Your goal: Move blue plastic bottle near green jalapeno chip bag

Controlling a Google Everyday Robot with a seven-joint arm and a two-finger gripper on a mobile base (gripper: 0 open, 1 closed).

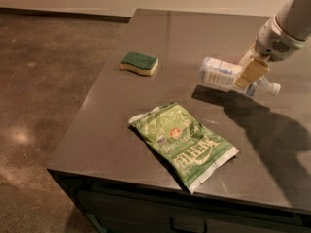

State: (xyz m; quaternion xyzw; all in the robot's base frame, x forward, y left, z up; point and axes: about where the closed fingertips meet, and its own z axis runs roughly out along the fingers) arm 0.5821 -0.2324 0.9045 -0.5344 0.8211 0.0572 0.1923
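The blue plastic bottle (pixel 219 74) lies on its side in the air above the dark table (pixel 194 38), its white cap pointing right and its shadow on the table below it. My gripper (pixel 250 73) comes in from the upper right and is shut on the bottle near its neck; one tan finger (pixel 252 70) crosses in front of it. The green jalapeno chip bag (pixel 184 142) lies flat near the table's front edge, below and to the left of the bottle, apart from it.
A yellow sponge with a green top (pixel 140 63) lies on the table's left side. The table's left edge and front edge drop to a brown floor (pixel 43 106). My arm's shadow falls across the table's right part.
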